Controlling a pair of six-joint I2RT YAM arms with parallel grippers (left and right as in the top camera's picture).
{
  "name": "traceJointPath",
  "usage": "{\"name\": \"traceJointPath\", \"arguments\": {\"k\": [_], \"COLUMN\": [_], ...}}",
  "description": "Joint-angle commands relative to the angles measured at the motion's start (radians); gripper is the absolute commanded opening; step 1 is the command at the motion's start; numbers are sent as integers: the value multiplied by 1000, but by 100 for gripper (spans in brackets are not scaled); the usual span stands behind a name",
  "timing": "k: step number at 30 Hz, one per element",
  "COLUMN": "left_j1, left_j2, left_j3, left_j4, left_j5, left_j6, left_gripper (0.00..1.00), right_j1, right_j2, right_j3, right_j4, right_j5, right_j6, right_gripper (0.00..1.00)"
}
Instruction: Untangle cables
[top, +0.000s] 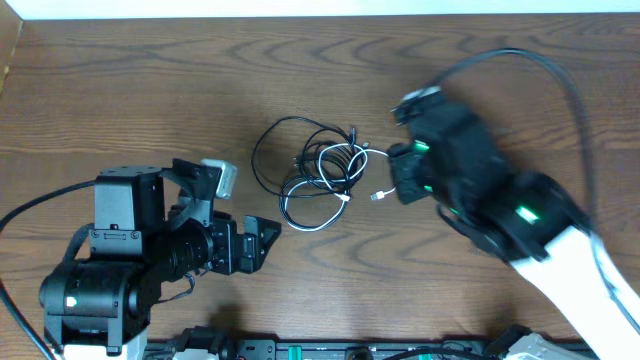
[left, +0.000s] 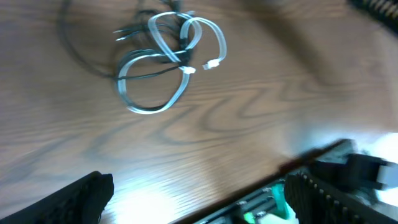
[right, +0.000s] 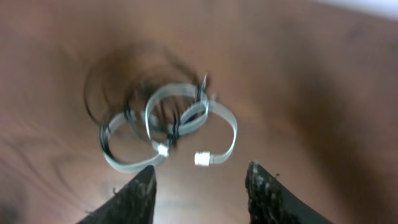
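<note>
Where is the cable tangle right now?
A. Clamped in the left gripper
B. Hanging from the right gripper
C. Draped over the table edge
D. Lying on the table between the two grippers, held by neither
D: the cables lie flat on the table, and the left gripper and right gripper are both open and empty.

Cables (top: 322, 168): blk + 1 white, looped, tangled together, lying loose, unheld.

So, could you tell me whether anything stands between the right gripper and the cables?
Nothing visible does. The right gripper is open and empty, just short of the cables. Only bare table lies between it and the nearest white plug.
</note>
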Motion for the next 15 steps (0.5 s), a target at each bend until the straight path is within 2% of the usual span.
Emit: {"name": "traceJointPath", "arguments": {"k": [1,4,8,15], "left_j1": [2,2,2,2], "left_j2": [-1,-1,-1,-1], "left_j3": [7,8,7,8], "left_j4": [-10,-18,-30,-58], "left_j5": [-171,-250,-260,-275], "left_j6": [-8,-53,-55,-53], "left_gripper": [93,93,93,94], "right_j1": [-5,-5,-4,-4], "right_j2": [116,228,365,548], "right_j3": [-13,-13,-13,-13], "right_j4": [-14,33,140,226], "right_j5": [-89,-159,-198,-216], "right_j6": [70,112,155,90], "right_gripper": [47,45,43,40]}}
